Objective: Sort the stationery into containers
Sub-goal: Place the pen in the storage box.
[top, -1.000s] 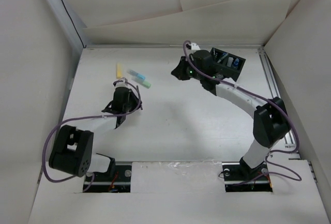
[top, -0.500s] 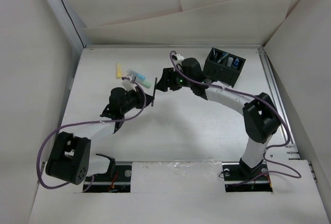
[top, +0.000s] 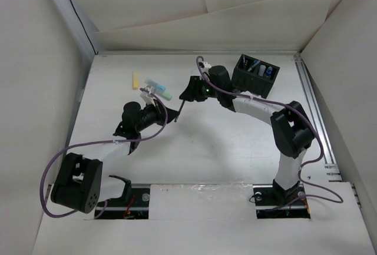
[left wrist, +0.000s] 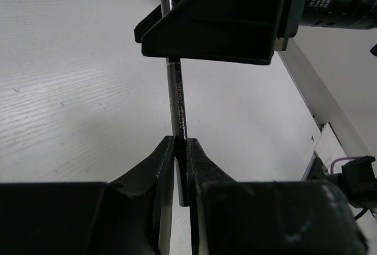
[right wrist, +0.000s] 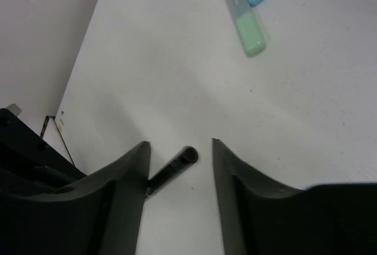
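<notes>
My left gripper (left wrist: 181, 149) is shut on the lower end of a thin dark pen (left wrist: 178, 102) and holds it above the table; both show in the top view, gripper (top: 169, 114) and pen (top: 179, 109). My right gripper (right wrist: 179, 146) is open, its jaws on either side of the pen's other end (right wrist: 175, 166) without touching it; in the top view it (top: 187, 93) is just right of the pen. A light-blue highlighter, a green one (top: 159, 89) and a yellow one (top: 135, 80) lie on the table at the back left. The black organiser box (top: 255, 76) stands at the back right with pens in it.
White walls enclose the table on the left, back and right. A metal rail (top: 318, 119) runs along the right edge. The highlighters lie beyond my right gripper. Purple cables loop along both arms.
My right gripper swung left from the organiser box to the pen. My left gripper moved right, holding the pen up, and the pen's top end now sits between the right jaws.
</notes>
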Controlling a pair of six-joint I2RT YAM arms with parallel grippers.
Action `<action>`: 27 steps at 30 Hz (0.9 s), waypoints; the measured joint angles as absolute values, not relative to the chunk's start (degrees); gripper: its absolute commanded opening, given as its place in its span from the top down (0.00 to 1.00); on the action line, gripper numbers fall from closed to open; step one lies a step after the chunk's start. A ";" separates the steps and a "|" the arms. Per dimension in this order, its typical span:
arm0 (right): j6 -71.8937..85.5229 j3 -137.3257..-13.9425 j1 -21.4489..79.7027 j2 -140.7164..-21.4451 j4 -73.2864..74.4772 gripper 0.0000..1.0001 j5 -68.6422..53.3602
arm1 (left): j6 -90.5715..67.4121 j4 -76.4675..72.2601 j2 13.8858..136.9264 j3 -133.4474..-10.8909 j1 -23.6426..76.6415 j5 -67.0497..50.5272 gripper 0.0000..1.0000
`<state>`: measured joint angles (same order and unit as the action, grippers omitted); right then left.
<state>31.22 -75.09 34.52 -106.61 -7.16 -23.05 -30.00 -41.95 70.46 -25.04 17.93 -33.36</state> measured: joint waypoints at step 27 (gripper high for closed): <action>32.27 -88.42 9.82 -107.42 -5.17 1.00 -13.02 | -32.34 -42.54 72.60 -23.92 18.26 -31.35 0.50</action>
<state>32.27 -88.42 9.82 -107.42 -5.17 -13.02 -32.34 -42.54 72.60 -23.92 18.26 -31.35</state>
